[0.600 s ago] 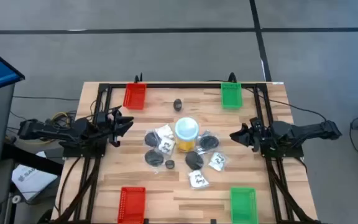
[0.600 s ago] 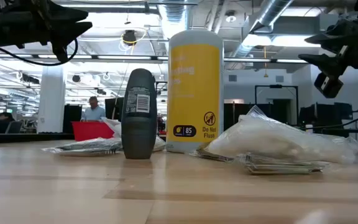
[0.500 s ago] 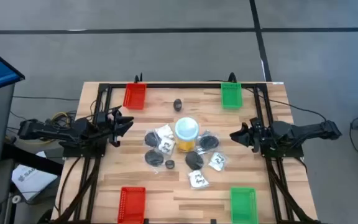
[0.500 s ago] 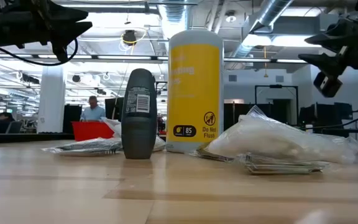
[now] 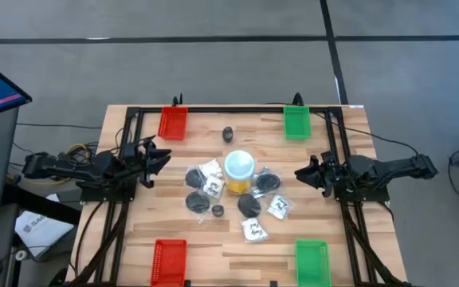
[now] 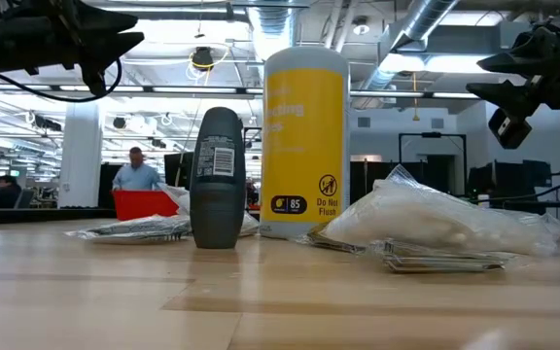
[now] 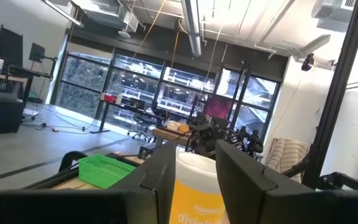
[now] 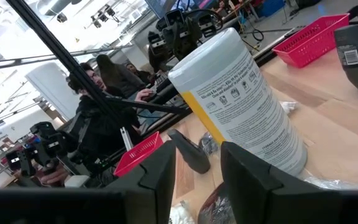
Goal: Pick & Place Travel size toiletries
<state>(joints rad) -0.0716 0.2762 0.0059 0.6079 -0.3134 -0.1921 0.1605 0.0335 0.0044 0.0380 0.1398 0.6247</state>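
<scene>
In the room behind the desk (image 5: 213, 239), a person (image 6: 136, 173) is shifting leftward at the low view's middle left. Nothing on the desk is moving, so picking is not yet starting. The left tool (image 5: 161, 157) is hovering spread and empty at the frame's left. The toiletries (image 5: 213, 190) are lying at centre around the jar (image 5: 239, 166), and the right tool (image 5: 300, 174) is hovering spread and empty at right. The low view is showing the bottle (image 6: 216, 178) standing upright.

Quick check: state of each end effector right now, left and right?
Left end effector: open, holding nothing, at the table's left edge.
Right end effector: open, holding nothing, at the table's right edge.
</scene>
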